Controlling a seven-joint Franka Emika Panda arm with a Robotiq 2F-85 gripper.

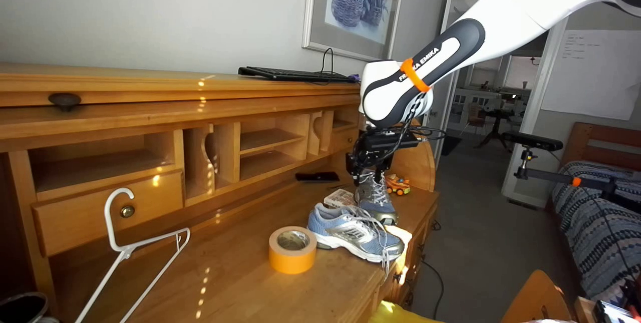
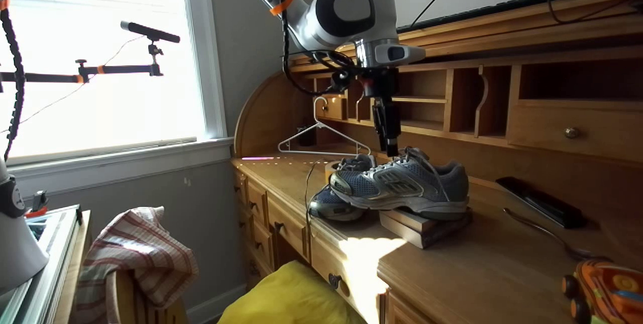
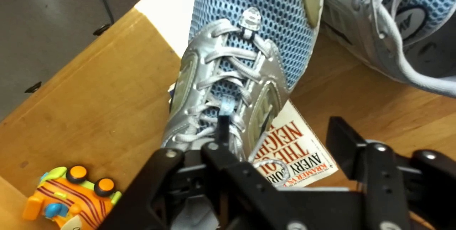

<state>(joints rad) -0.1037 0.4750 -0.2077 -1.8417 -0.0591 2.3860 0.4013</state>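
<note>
My gripper [image 3: 281, 133] is open, with its two black fingers wide apart and nothing held between them. It points down over a blue and silver running shoe [image 3: 249, 48]; one finger overlaps its laces, the other is over the desk beyond a paperback book [image 3: 302, 148]. I cannot tell whether a finger touches the shoe. In both exterior views the gripper [image 1: 369, 175] [image 2: 392, 150] is just above this shoe [image 1: 374, 198] [image 2: 407, 183]. The shoe rests tilted on the books [image 2: 417, 226]. A matching shoe [image 1: 353, 233] lies beside it on the desk, also in the wrist view [image 3: 370, 26].
On the wooden desk [image 1: 240, 258] are an orange tape roll [image 1: 293, 263], a white hanger [image 1: 125, 252], an orange toy car [image 2: 610, 289], a black flat device [image 2: 542, 201] and a fork [image 2: 542, 231]. Cubbies [image 1: 273, 137] rise behind. A keyboard [image 1: 295, 73] lies on top.
</note>
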